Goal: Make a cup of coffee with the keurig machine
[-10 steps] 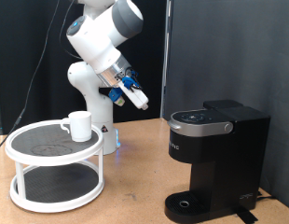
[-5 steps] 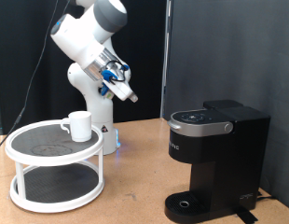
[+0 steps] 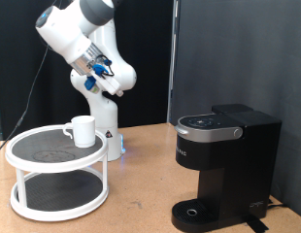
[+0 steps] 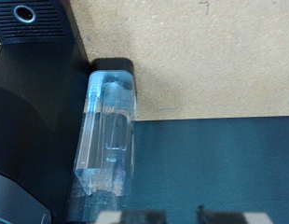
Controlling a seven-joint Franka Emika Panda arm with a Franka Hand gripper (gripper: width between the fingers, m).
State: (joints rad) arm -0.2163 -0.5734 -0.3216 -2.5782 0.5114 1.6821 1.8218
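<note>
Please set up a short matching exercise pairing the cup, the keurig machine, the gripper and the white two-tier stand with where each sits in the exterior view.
Things:
1. cup
2. keurig machine
3. gripper
4. white two-tier stand

Places:
A. raised in the air, upper left of the exterior view
B. on the table at the exterior view's right, lid closed
C. on the stand's top shelf
D. on the table at the exterior view's lower left

Pairs: 1-C, 2-B, 3-A, 4-D
</note>
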